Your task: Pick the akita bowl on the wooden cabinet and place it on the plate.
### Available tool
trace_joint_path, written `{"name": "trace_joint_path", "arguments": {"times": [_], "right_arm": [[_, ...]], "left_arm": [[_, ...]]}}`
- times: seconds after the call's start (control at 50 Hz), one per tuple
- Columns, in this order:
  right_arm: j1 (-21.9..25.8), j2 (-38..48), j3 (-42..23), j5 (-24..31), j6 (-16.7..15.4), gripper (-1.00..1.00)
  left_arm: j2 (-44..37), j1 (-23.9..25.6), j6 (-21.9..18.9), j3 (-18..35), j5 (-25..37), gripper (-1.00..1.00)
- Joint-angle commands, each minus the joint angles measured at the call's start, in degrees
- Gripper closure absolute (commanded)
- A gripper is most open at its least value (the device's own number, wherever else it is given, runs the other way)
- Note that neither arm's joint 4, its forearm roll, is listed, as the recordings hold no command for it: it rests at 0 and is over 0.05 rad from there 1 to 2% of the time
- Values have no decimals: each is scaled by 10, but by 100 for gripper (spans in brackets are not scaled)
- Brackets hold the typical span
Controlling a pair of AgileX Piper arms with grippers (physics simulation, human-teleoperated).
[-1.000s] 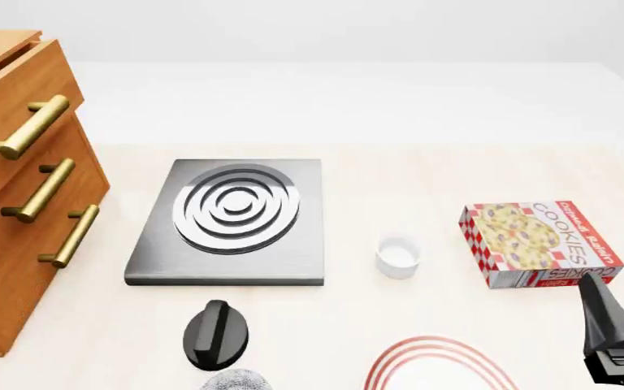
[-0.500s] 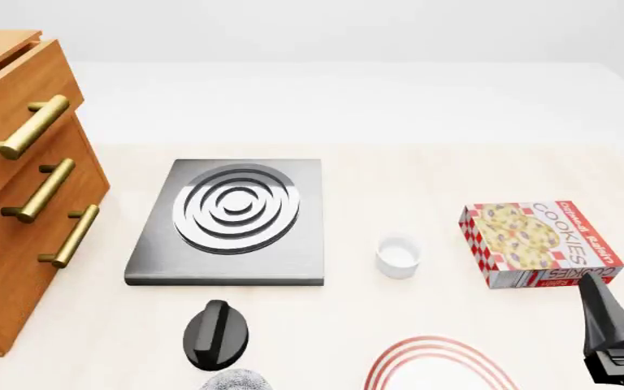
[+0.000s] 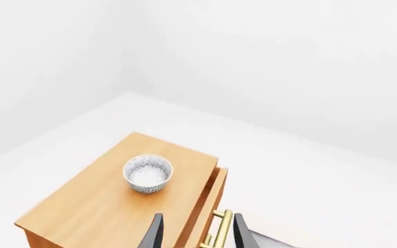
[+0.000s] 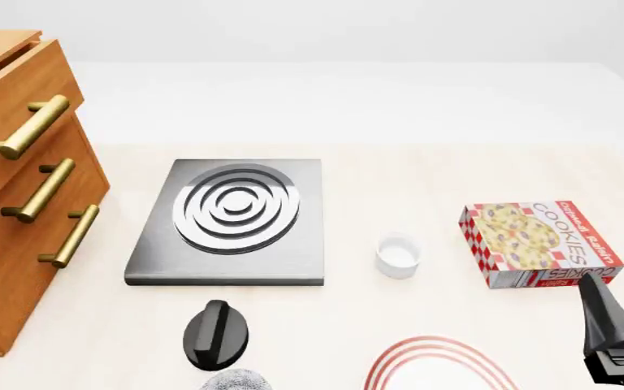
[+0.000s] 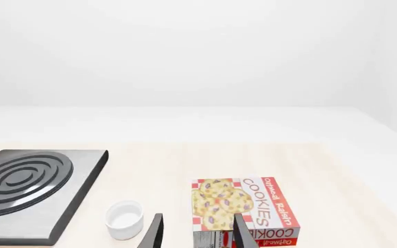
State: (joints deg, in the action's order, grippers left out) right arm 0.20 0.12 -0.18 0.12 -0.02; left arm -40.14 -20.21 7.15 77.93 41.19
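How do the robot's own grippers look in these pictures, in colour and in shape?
Both are plain black. The left gripper and the right gripper each show two thin, flat fingers that taper toward the tips. In the front view the right gripper appears as a dark, angular wedge on a blocky black base. No cables or markings are visible.

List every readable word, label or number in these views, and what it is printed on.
"COOKIES": on the top face of the cookie box.
"Oatmeal Raisin": smaller line beside it on the same box, legible in the right wrist view.
Fine print on the box's front edge: too small to read.
No other text.
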Motion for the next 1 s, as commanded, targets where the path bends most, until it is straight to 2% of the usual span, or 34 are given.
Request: {"name": "trace_joint_path", "arguments": {"times": [0.02, 0.28, 0.42, 0.46, 0.62, 1.0], "right_arm": [[0, 0, 0, 0, 0, -100], [0, 0, 0, 0, 0, -100], [0, 0, 0, 0, 0, -100], [0, 0, 0, 0, 0, -100], [0, 0, 0, 0, 0, -100], [0, 0, 0, 0, 0, -100]], "left_arm": [[-49, -43, 9, 40, -5, -100], [-96, -83, 36, 26, -58, -100], [-111, -87, 43, 22, -66, -100], [-117, -89, 34, 24, -68, -100], [-146, -106, 58, 14, -84, -100], [-187, -148, 53, 21, -107, -100]]}}
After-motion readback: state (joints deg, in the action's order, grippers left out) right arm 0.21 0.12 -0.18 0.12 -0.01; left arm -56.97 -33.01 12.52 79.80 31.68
